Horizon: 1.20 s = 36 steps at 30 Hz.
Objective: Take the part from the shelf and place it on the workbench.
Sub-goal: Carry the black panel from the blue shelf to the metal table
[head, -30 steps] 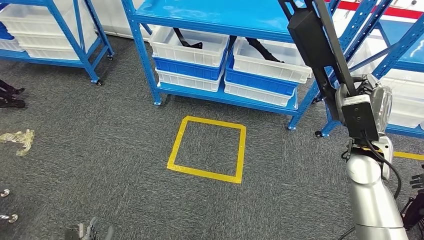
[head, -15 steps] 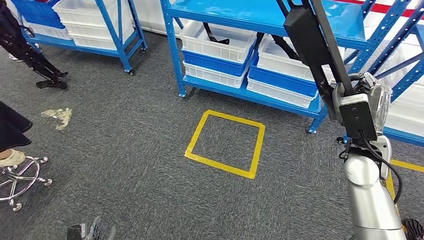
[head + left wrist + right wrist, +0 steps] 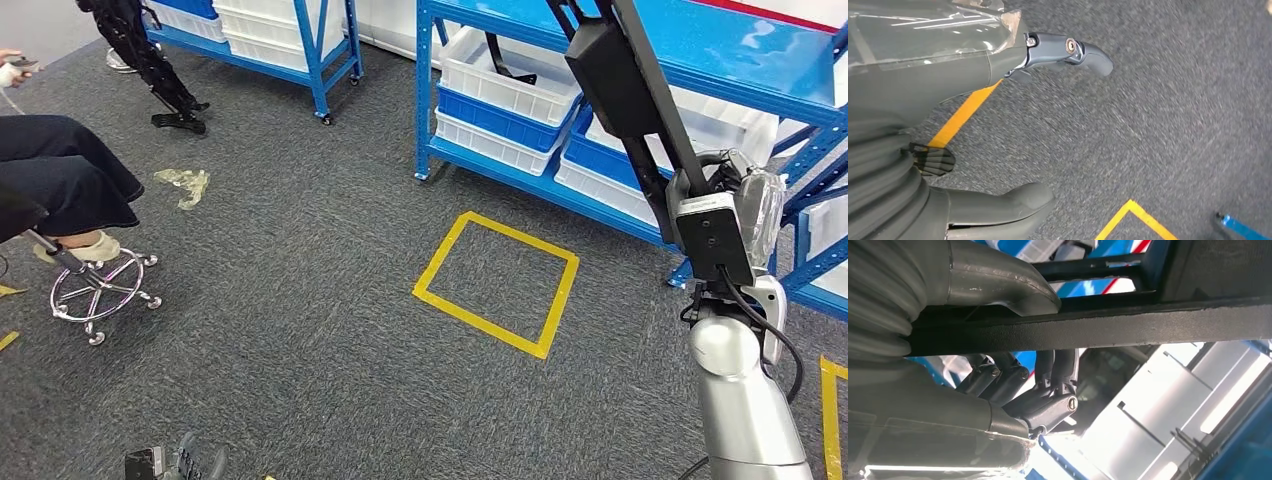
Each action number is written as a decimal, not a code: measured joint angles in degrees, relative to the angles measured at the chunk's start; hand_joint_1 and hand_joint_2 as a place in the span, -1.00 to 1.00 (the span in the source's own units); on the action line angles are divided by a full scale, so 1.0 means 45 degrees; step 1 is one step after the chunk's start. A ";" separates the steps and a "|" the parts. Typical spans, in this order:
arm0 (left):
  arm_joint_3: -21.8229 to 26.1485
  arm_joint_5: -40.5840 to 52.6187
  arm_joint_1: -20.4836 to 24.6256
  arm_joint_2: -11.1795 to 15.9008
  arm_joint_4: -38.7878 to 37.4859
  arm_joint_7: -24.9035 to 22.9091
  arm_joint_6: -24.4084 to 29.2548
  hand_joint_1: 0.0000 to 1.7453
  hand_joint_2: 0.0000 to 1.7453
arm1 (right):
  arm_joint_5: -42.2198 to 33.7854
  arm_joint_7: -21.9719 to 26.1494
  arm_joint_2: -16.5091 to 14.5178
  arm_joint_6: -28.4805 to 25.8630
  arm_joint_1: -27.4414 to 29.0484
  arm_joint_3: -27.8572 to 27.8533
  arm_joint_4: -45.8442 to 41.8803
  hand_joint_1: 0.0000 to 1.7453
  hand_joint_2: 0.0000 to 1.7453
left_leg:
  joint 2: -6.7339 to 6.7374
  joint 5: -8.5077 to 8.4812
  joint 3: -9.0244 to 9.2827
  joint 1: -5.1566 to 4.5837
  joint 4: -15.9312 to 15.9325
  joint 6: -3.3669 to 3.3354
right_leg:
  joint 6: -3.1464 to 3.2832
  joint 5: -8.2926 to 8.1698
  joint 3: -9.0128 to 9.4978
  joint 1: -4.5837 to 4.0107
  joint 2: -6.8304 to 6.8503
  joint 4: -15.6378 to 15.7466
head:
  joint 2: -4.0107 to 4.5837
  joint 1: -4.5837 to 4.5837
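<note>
A long black part point(image 3: 620, 90) is held up in front of me by my right hand point(image 3: 735, 200), which grips its lower end. In the right wrist view the fingers point(image 3: 1013, 385) wrap round the black bar point(image 3: 1098, 325) with the thumb over it. More black parts point(image 3: 505, 60) lie in a white bin point(image 3: 510, 90) on the blue shelf point(image 3: 520, 165) behind. My left hand point(image 3: 175, 463) hangs low over the grey carpet; the left wrist view has it point(image 3: 948, 75) with thumb and fingers apart, holding nothing.
A yellow taped square point(image 3: 497, 285) marks the carpet before the shelf. At the left a person point(image 3: 60, 180) sits on a wheeled stool point(image 3: 95, 285). A black robot's legs point(image 3: 150, 60) stand by a second blue rack point(image 3: 320, 50). A scrap of clear plastic point(image 3: 183, 183) lies on the floor.
The camera has turned left, so shelf and yellow square slid right and the seated person came into view. My right hand keeps its hold on the black part.
</note>
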<state>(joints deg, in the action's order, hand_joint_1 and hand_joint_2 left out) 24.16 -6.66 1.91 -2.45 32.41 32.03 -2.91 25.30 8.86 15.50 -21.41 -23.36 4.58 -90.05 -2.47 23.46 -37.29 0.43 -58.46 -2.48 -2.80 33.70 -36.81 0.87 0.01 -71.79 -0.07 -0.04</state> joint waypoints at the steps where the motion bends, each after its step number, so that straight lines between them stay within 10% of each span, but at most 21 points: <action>1: 0.0001 -0.0008 0.0002 -0.0015 0.0001 -0.0005 -0.0005 -1.00 1.00 | 0.0035 -0.0013 0.0000 0.0000 0.0020 -0.0002 -0.0022 1.00 1.00 | -0.0140 -0.0092 -0.0090 -0.0002 -0.0009 0.0035 | -0.0059 -0.0244 0.0582 0.0002 -0.0118 0.0869 | 0.0000 0.0002; 4: 0.0011 -0.0027 0.0012 -0.0038 0.0004 -0.0016 -0.0009 -1.00 1.00 | 0.0085 -0.0022 0.0002 0.0016 0.0037 -0.0030 -0.0117 1.00 1.00 | -0.0510 -0.0376 -0.0310 -0.0014 -0.0015 0.0231 | -0.0012 -0.0581 0.1895 -0.0033 -0.0711 0.2963 | 0.0000 0.0003; 7: 0.0051 -0.0081 -0.0029 -0.0028 0.0002 -0.0033 -0.0007 -1.00 1.00 | 0.0089 -0.0024 -0.0006 0.0078 0.0027 -0.0050 -0.0136 1.00 1.00 | -0.0735 -0.0609 -0.0431 -0.0040 0.0059 0.0471 | 0.0132 -0.0704 0.1874 -0.0044 -0.0506 0.3121 | 0.0000 0.0025; 13: 0.0066 -0.0124 -0.0054 -0.0018 0.0005 -0.0040 0.0001 -1.00 1.00 | 0.0089 -0.0012 -0.0044 0.0198 -0.0024 -0.0046 -0.0136 1.00 1.00 | 0.0108 0.0094 -0.0763 -0.0074 -0.0605 0.0653 | 0.0477 -0.0911 0.1771 0.0132 -0.0141 0.3180 | 0.0000 -0.0089; 15: 0.0069 -0.0134 -0.0065 -0.0015 0.0005 -0.0041 0.0008 -1.00 1.00 | 0.0083 0.0004 -0.0046 0.0237 -0.0033 -0.0041 -0.0126 1.00 1.00 | 0.0285 0.0750 -0.1195 0.0002 -0.1893 0.0774 | 0.0508 -0.0950 0.1701 0.0097 0.0116 0.3174 | 0.0000 -0.0089; 18: 0.0079 -0.0143 -0.0142 0.0010 0.0005 -0.0046 0.0017 -1.00 1.00 | 0.0044 0.0114 -0.0028 0.0307 -0.0053 -0.0029 -0.0090 1.00 1.00 | 0.0913 0.0787 -0.0311 0.0143 -0.1701 0.0945 | 0.0492 -0.1004 0.1594 0.0020 0.0912 0.3150 | 0.0000 -0.0095; 20: 0.0089 -0.0142 -0.0158 0.0039 0.0007 -0.0061 0.0011 -1.00 1.00 | -0.0013 0.0196 0.0034 0.0306 -0.0062 -0.0046 -0.0087 1.00 1.00 | 0.1283 0.0431 0.0566 0.0046 -0.0294 0.0776 | 0.0414 -0.1005 0.1592 -0.0065 0.1198 0.3151 | 0.0000 -0.0062; 23: 0.0135 -0.0141 -0.0190 0.0078 0.0013 -0.0107 -0.0006 -1.00 1.00 | -0.0088 0.0272 0.0120 0.0301 -0.0032 -0.0063 -0.0087 1.00 1.00 | 0.1077 0.0364 0.0557 -0.0058 0.0034 0.0427 | 0.0207 -0.0996 0.1545 -0.0131 0.1481 0.3151 | 0.0000 -0.0005; 27: 0.0178 -0.0138 -0.0151 0.0084 0.0040 -0.0114 -0.0017 -1.00 1.00 | -0.0113 0.0298 0.0277 0.0285 0.0035 -0.0109 -0.0087 1.00 1.00 | 0.0620 0.0135 0.0520 -0.0007 0.0298 0.0040 | 0.0273 -0.0045 0.0613 -0.0048 0.0356 0.1290 | 0.0000 0.0061; 30: 0.0192 -0.0137 -0.0137 0.0087 0.0045 -0.0136 -0.0022 -1.00 1.00 | -0.0116 0.0299 0.0363 0.0279 0.0246 -0.0162 -0.0087 1.00 1.00 | 0.0183 0.0050 0.0421 0.0004 0.0286 0.0004 | 0.0197 0.0450 -0.0316 -0.0007 0.0053 -0.0563 | 0.0000 0.0071; 33: 0.0192 -0.0123 -0.0114 0.0090 0.0083 -0.0198 -0.0023 -1.00 1.00 | -0.0087 0.0299 0.0381 0.0273 0.0394 -0.0175 -0.0095 1.00 1.00 | -0.0282 0.0001 0.0355 0.0048 0.0178 0.0131 | -0.0255 -0.0476 0.0571 0.0199 -0.0225 0.1356 | 0.0000 0.0078; 36: 0.0193 -0.0119 -0.0065 0.0148 0.0202 -0.0222 -0.0015 -1.00 1.00 | -0.0046 0.0300 0.0380 0.0264 0.0453 -0.0176 -0.0117 1.00 1.00 | -0.0678 -0.0052 0.0103 0.0045 -0.0014 0.0395 | -0.0295 -0.0972 0.1241 0.0297 -0.0702 0.2847 | 0.0000 0.0072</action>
<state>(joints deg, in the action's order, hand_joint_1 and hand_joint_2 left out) 25.03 -7.19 1.61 -1.79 33.32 31.03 -2.98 25.10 10.21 17.21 -20.22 -21.33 3.79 -90.58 -5.52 23.23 -36.83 0.63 -58.52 -0.71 -4.13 29.32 -31.22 2.21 -3.15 -58.98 -0.07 0.28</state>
